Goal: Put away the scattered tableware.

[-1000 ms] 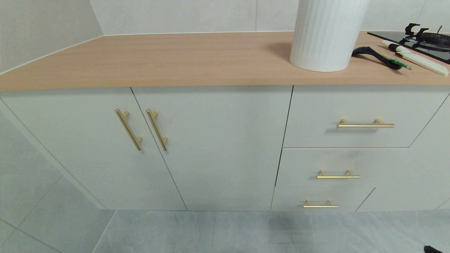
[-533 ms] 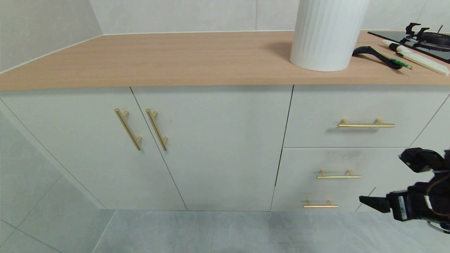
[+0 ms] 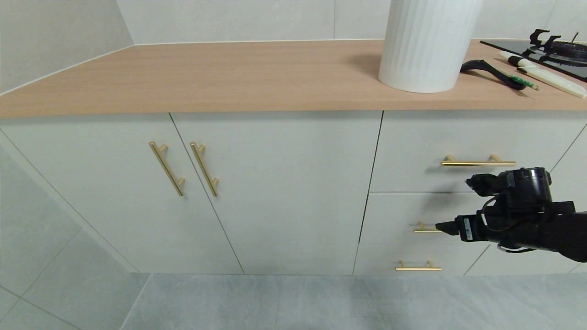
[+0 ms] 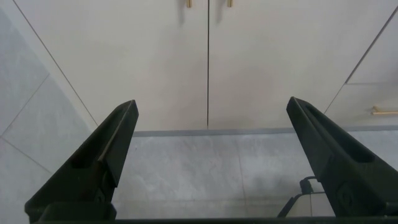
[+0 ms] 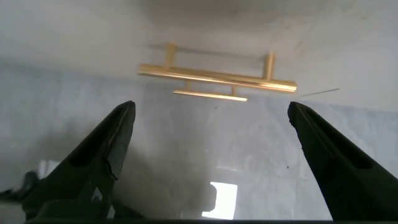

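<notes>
right end effector (image 3: 454,204): jaws spread wide, nothing held, facing the drawer stack
left end effector (image 4: 211,106): jaws wide open, empty, aimed at the floor (image 4: 205,168) at the foot of the cabinet doors (image 4: 261,62)
top drawer handle (image 3: 477,162): just above the right end effector's upper finger
middle drawer handle (image 3: 424,229): at the tip of its lower finger in the head view, contact can't be told; probably the gold bar straight ahead between the fingers in the right wrist view
bottom drawer handle (image 3: 418,268): below the right end effector, apart
tableware: black-handled utensil (image 3: 490,72), green-handled stick (image 3: 523,83) and white knife (image 3: 548,76) lie on the desk (image 3: 229,78), well above the right end effector
white ribbed container (image 3: 424,46): upright on the desk, above the right end effector, just left of the utensils
</notes>
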